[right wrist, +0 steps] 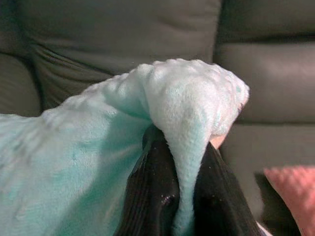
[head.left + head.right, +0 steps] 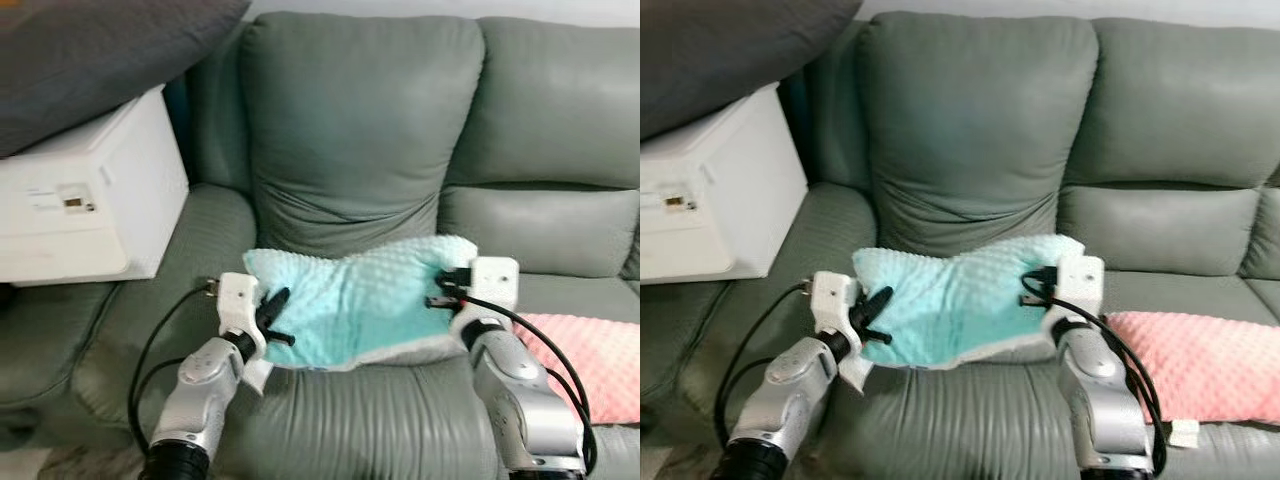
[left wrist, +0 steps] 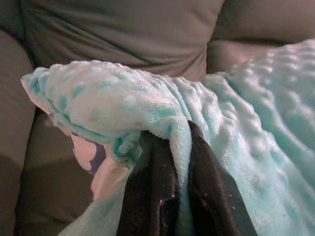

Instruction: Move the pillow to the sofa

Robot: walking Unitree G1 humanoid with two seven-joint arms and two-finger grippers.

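A mint-green dotted plush pillow hangs between my two arms, just above the seat of the grey-green sofa, in front of its backrest. My left gripper is shut on the pillow's left edge; in the left wrist view a fold of fabric is pinched between the black fingers. My right gripper is shut on the pillow's right corner, and the right wrist view shows the plush draped over its fingers.
A pink dotted pillow lies on the sofa seat to the right. A white box-like unit sits on the left armrest, with a dark grey cushion on top. Black cables run along both arms.
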